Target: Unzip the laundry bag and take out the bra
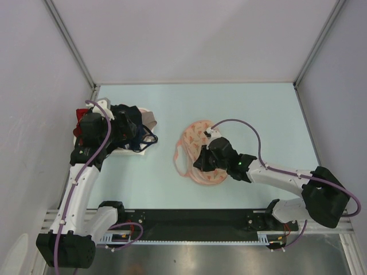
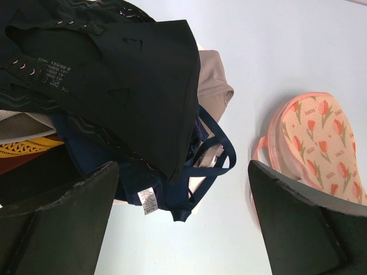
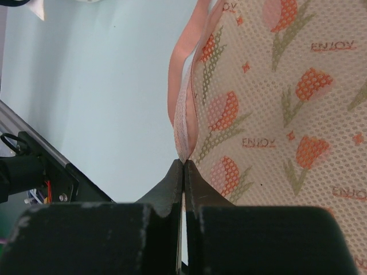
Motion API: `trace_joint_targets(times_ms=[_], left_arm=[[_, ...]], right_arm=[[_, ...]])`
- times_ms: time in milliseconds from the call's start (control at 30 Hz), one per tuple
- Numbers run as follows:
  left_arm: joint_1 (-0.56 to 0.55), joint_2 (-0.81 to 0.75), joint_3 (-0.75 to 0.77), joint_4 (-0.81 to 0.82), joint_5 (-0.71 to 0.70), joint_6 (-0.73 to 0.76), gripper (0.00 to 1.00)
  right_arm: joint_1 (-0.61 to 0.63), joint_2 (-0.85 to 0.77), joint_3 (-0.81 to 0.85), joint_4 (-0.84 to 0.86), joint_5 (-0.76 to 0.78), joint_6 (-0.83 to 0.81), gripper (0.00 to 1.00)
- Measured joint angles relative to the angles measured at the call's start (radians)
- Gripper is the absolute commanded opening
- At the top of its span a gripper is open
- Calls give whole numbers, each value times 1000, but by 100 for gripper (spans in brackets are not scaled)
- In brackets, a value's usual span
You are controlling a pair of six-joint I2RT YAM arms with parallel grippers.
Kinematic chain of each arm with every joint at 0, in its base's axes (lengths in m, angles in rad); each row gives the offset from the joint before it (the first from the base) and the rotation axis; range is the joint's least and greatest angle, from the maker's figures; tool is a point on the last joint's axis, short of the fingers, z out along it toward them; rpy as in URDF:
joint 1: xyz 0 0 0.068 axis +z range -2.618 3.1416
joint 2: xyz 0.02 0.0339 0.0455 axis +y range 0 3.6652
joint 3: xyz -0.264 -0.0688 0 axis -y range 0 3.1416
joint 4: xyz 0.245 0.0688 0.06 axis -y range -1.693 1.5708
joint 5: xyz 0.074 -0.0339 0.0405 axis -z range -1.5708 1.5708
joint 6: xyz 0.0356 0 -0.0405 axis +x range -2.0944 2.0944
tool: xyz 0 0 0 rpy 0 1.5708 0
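A flat mesh laundry bag (image 1: 192, 137) printed with tulips lies on a pale bench (image 1: 246, 109). The right arm's fingers (image 3: 172, 192) are closed tight, pinching the bag's pink zip rim. To the bag's left, the left arm's fingers (image 2: 74, 217) hang wide open over a heap of clothes (image 2: 132, 86). The bag looks light and limp, likely to slide or bunch. The stitched rim seems the firmest hold.

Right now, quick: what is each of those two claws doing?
Left gripper: open, holding nothing, by the clothes heap.
Right gripper: closed, pinching the pink edge of the laundry bag.
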Motion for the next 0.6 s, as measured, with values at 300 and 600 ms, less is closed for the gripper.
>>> trace_joint_targets(times_ms=[300,600], left_arm=[[0,0,0,0,0,0,100],[0,0,0,0,0,0,100]], right_arm=[[37,58,-2,4,-5,16,69],[71,-3,-2,-14,25,-41,91]])
